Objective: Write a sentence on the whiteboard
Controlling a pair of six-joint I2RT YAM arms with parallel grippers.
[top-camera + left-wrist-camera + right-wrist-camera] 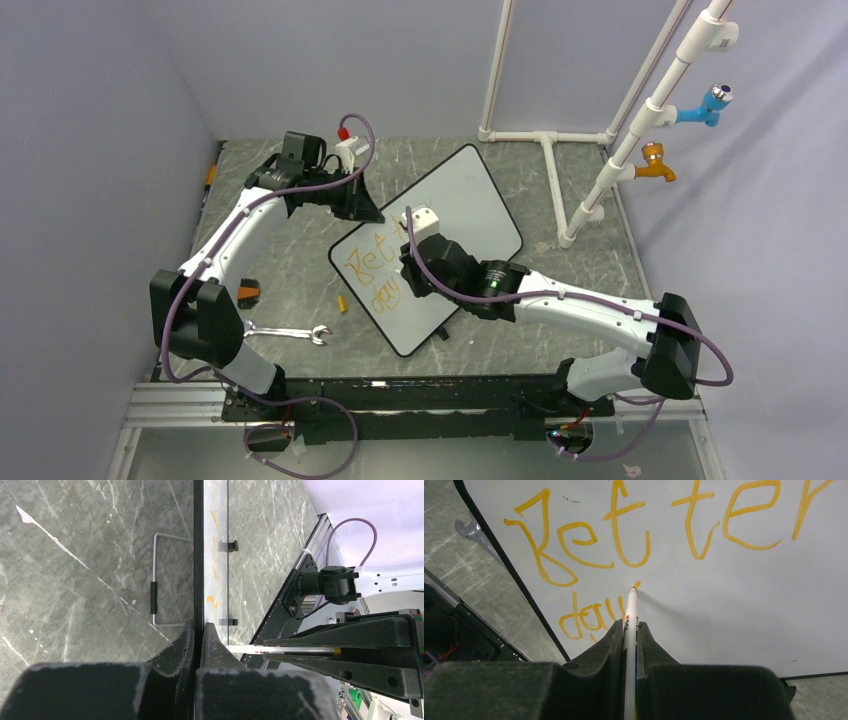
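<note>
The whiteboard [470, 200] lies tilted on the table, white with a thin black frame. The orange sentence [644, 527] reads "Better" with "day" [586, 615] below it; it also shows in the top view [375, 265]. My right gripper [629, 630] is shut on a white marker [630, 615], its tip touching the board just right of "day", where a short orange stroke begins. My left gripper [198, 630] is shut on the whiteboard's black frame edge [198, 555] at the board's far-left side [365, 205].
A silver wrench [285, 333] and a small orange cap [341, 303] lie left of the board. A black-and-orange object [247, 293] sits by the left arm. White pipes [560, 140] with blue and orange taps stand at the back right. Two black clips [230, 545] sit on the board's edge.
</note>
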